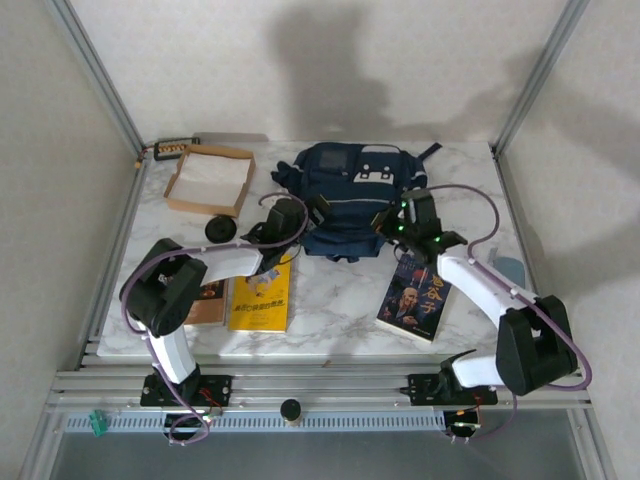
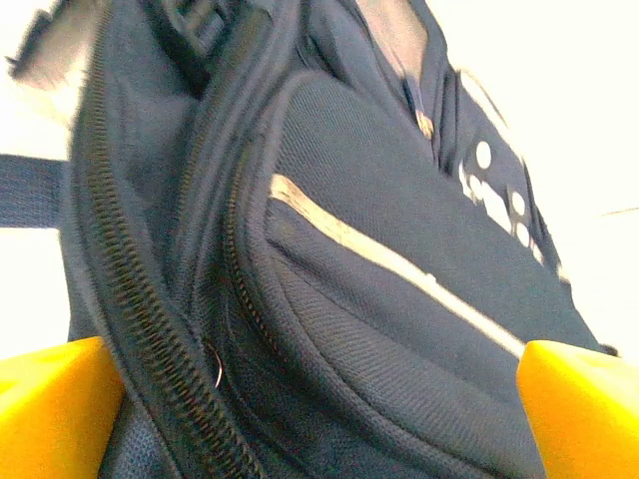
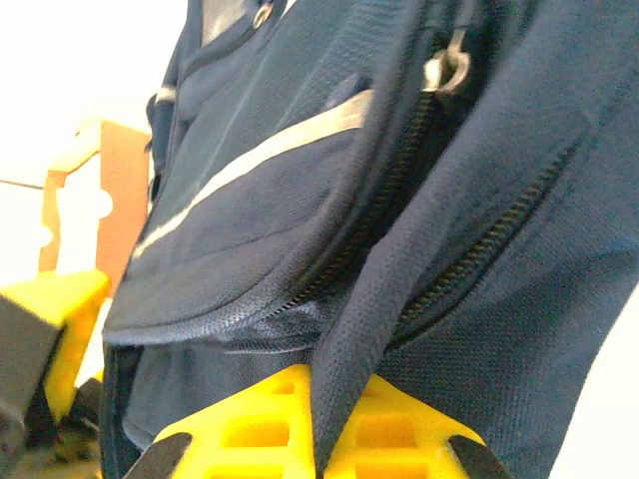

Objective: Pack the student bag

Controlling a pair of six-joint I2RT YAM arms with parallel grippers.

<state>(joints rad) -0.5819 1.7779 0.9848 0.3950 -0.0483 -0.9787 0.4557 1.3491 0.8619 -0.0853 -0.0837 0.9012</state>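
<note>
Nearest the overhead camera are the two arm bases on the rail. Beyond them the left gripper (image 1: pixel 290 222) and the right gripper (image 1: pixel 402 222) each meet a near corner of the bag (image 1: pixel 350 185), which lies flat between and just ahead of them. A yellow book (image 1: pixel 262 300) lies behind the left gripper, a second book (image 1: pixel 415 297) lies behind the right one, and a cardboard box (image 1: pixel 208 180) sits off to the left gripper's outer side. In the left wrist view the fingers (image 2: pixel 50 409) stand wide apart and hold nothing. The front pocket (image 2: pixel 399 299) is just ahead of them, and a heavy zipper (image 2: pixel 150 329) runs down toward the left finger. In the right wrist view the jaws are closed, pinching a fold of fabric (image 3: pixel 349 329) below a metal zipper pull (image 3: pixel 444 70). The step in hand looks like opening the bag. The next move likely calls for the right grip to let go of the cloth. Whether any compartment is open I cannot tell, and the yellow shape at the far left of that view is hard to identify.
</note>
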